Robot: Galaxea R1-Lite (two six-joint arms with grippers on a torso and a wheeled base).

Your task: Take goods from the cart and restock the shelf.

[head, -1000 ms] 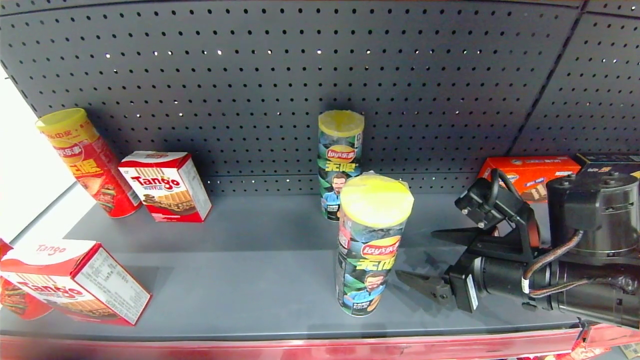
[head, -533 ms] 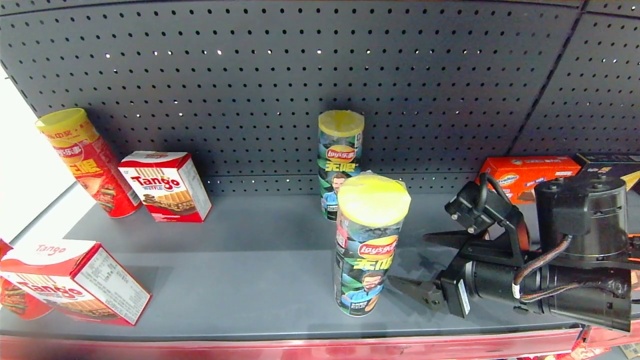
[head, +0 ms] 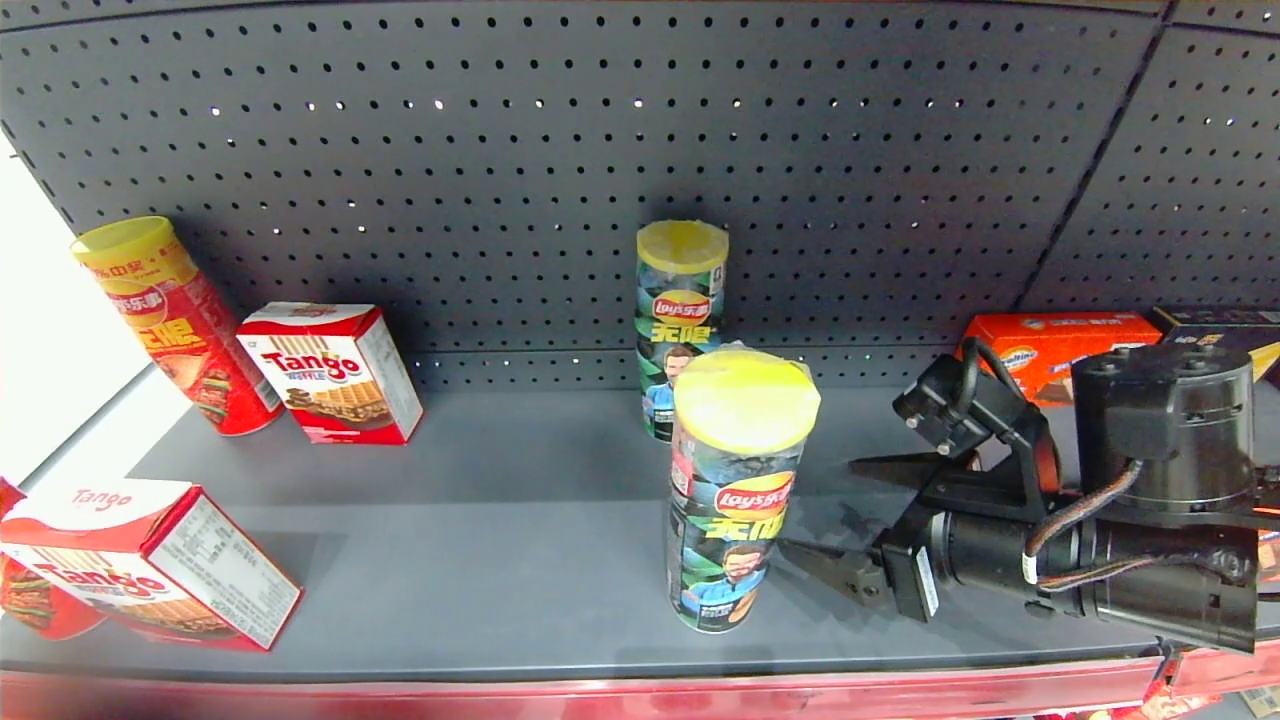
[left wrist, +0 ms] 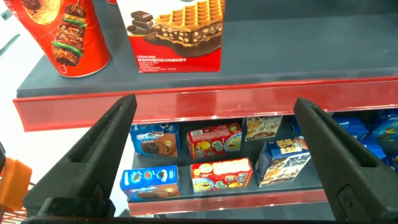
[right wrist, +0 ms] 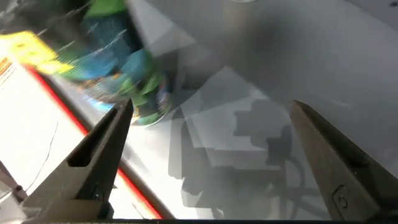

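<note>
- Grey metal made up the shelf point(head: 500, 560), with a dark pegboard point(head: 500, 150) as its far wall.
- One green chip can with a yellow lid, the near can point(head: 735, 490), stood upright close to the shelf's near edge, a little right of centre.
- A matching far can point(head: 680, 320) stood upright behind it, close to the pegboard; the near can overlapped its lower part in the head view.
- The right pincer point(head: 822, 507) lay low over the shelf, just right of the near can, pointing left at it. Its jaws were spread wide and gripped nothing; whether the nearer fingertip touched the can could not be told.
- From the right wrist, that pincer point(right wrist: 211, 162) showed bare shelf between its fingers, with the near can point(right wrist: 118, 81) off to one side.
- The left pincer point(left wrist: 214, 155) hung in front of the shelf's red front edge point(left wrist: 217, 99), jaws wide apart and empty, with small boxes point(left wrist: 214, 140) on a lower shelf beyond.
- At the far left stood a red can point(head: 180, 325), and just right of it a wafer box point(head: 335, 372), both upright.
- A second wafer box point(head: 150, 565) sat at the near left, turned at an angle.
- An orange box point(head: 1050, 335) lay at the far right, behind the right arm.
</note>
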